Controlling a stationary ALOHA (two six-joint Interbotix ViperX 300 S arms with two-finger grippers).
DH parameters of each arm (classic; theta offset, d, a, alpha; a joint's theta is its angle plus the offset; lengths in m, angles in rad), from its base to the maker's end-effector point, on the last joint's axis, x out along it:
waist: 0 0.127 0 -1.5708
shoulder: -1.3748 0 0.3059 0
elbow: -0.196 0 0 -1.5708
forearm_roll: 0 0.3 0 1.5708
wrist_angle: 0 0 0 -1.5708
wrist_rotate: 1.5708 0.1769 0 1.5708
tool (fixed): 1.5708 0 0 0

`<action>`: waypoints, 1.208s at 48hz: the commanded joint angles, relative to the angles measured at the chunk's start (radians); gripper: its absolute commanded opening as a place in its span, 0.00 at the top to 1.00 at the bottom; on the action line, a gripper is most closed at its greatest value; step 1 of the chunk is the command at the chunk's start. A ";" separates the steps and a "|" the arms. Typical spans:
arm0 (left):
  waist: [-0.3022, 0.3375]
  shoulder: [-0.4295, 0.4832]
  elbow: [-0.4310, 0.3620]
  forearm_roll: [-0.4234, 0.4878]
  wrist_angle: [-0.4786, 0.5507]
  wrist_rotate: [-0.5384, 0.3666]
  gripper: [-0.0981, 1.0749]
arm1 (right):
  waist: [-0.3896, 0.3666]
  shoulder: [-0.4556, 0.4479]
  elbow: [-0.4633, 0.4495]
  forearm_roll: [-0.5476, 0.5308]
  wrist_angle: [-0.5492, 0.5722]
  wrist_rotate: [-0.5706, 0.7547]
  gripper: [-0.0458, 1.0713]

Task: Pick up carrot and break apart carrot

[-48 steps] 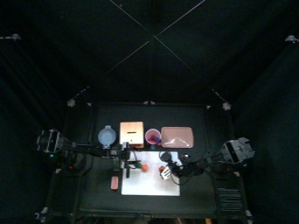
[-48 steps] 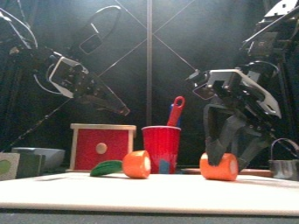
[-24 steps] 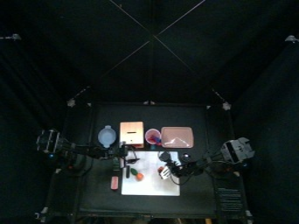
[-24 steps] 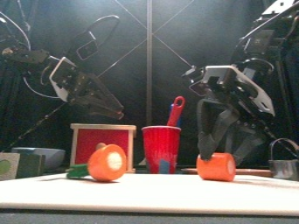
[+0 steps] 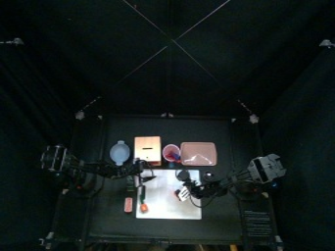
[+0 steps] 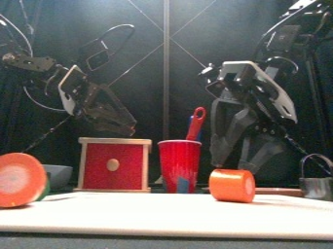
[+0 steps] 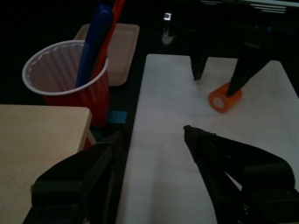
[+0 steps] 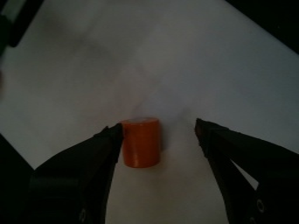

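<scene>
Starting with the top view: white board (image 5: 167, 200) lies on the black table (image 5: 105, 221), left gripper (image 5: 141, 183) reaching in from the left edge of the board, right gripper (image 5: 194, 189) from the right, both over the board's back half; a tiny orange speck near the board's left side, too small to tell what it is; behind the board a wooden block (image 5: 147, 148), red cup (image 5: 171, 153) and pink tray (image 5: 199, 152). Front view: carrot is in two pieces, well apart; one orange stub (image 6: 233, 185) lies on the board (image 6: 169, 212) right of centre, directly below the right gripper (image 6: 251, 156), whose jaws hang spread above it, not touching it as far as can be told; other carrot piece (image 6: 19, 179) sits at the far left, cut face toward the camera, with a bit of green behind it. Left gripper (image 6: 115, 119) hangs up in the air on the left, jaws spread, empty. Red cup (image 6: 180, 165) with a red and a blue utensil (image 6: 196, 124) in it stands behind centre, red box (image 6: 113, 163) with a round wooden knob beside it. Left wrist view: left gripper (image 7: 152, 162) jaws spread wide over bare board (image 7: 163, 114), nothing between them; orange stub (image 7: 223, 100) farther off by the other arm's fingers (image 7: 249, 73); cup (image 7: 70, 74) beside the board. Right wrist view: right gripper (image 8: 160, 149) jaws spread apart on either side of the orange stub (image 8: 142, 143), which lies on the white board (image 8: 176, 70) between them, a gap showing only on the right side.
</scene>
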 commanded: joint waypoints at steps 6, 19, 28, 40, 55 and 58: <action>-0.038 -0.058 0.015 -0.083 -0.002 -0.002 0.15 | -0.023 -0.095 -0.035 -0.100 -0.002 -0.006 0.10; -0.072 -0.095 0.028 -0.179 0.005 -0.003 0.21 | -0.069 -0.138 -0.061 -0.252 -0.005 -0.005 0.12; -0.118 -0.100 -0.005 -0.337 0.060 -0.037 0.23 | -0.118 -0.138 -0.110 -0.362 -0.041 -0.006 0.19; -0.149 -0.100 -0.006 -0.511 0.087 -0.055 0.44 | -0.219 -0.129 -0.161 -0.456 -0.112 -0.006 0.43; -0.147 -0.103 -0.009 -0.667 0.081 -0.066 0.58 | -0.403 -0.069 -0.227 -0.454 -0.272 -0.006 0.68; -0.147 -0.103 -0.003 -0.704 0.081 -0.071 0.58 | -0.423 -0.040 -0.258 -0.457 -0.314 -0.006 0.70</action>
